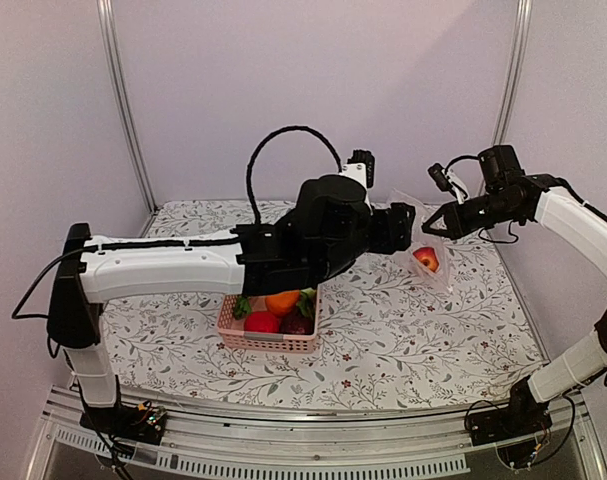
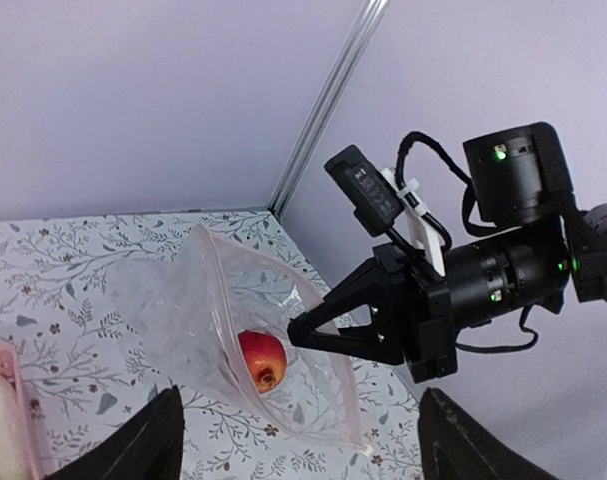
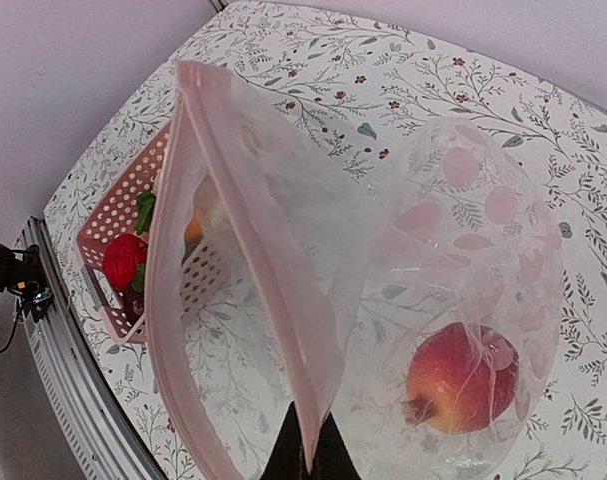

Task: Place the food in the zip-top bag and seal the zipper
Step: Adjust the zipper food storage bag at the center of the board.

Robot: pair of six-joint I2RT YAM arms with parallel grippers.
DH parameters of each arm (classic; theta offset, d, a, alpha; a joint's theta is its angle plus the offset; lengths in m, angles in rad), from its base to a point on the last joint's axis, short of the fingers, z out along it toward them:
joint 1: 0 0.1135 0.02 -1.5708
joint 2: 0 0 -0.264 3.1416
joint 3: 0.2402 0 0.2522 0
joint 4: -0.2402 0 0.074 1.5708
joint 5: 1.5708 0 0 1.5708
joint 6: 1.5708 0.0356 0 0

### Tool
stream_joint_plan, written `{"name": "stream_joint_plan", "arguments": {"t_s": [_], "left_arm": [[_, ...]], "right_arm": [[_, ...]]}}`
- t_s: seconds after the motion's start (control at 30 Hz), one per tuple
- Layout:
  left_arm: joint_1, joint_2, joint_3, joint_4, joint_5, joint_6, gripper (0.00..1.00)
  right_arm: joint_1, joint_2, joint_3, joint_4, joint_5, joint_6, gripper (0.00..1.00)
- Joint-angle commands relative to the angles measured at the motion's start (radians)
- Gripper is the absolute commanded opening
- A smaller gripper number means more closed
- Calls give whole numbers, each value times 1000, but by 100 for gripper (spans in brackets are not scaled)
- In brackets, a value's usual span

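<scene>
The clear zip-top bag [image 1: 431, 262] hangs open at the back right, with one red-yellow toy fruit [image 1: 426, 259] inside. My right gripper [image 1: 426, 227] is shut on the bag's pink-tinted mouth edge, the zipper strip [image 3: 273, 300], and holds it up. In the right wrist view the fingertips [image 3: 305, 455] pinch that strip, and the fruit [image 3: 458, 390] lies low in the bag [image 3: 453, 230]. My left gripper [image 1: 401, 228] hovers just left of the bag mouth, open and empty. Its view shows the bag [image 2: 198, 310], the fruit [image 2: 263, 360] and the right gripper [image 2: 298, 333].
The pink slatted basket [image 1: 245, 336] sits mid-table under the left arm, holding an orange [image 1: 281, 302], a red fruit [image 1: 262, 322] and a dark red piece. It also shows in the right wrist view [image 3: 113, 225]. The metal rail runs along the table's near edge.
</scene>
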Motion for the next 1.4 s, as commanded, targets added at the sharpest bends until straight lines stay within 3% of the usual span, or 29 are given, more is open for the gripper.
{"name": "stream_joint_plan", "arguments": {"t_s": [0.0,0.27,0.4,0.6,0.77,0.87,0.97,1.03,1.13,1.23,1.37], "left_arm": [[6,70,47,-234,-12,-264,76],[39,280,359,-450,-1,-380,68],[82,324,386,-449,56,-411,55],[137,361,359,-419,149,-429,24],[141,351,326,-325,156,-341,0],[140,352,349,-214,183,-205,0],[126,314,387,-64,234,-44,0],[96,264,346,56,176,27,0],[108,315,452,-91,159,-36,0],[122,373,487,-150,220,-81,0],[140,385,471,-114,232,-104,0]], "right_arm": [[-2,2,11,42,15,24,0],[3,15,18,72,24,45,0],[22,15,9,87,56,39,0],[68,9,-33,113,158,4,0],[81,23,-43,131,227,-24,0],[82,47,33,134,319,-26,0],[77,67,183,167,533,2,0],[67,70,246,195,686,16,0],[33,167,365,141,853,-35,0],[-14,174,403,145,716,-8,0],[62,138,360,137,667,-16,0]]}}
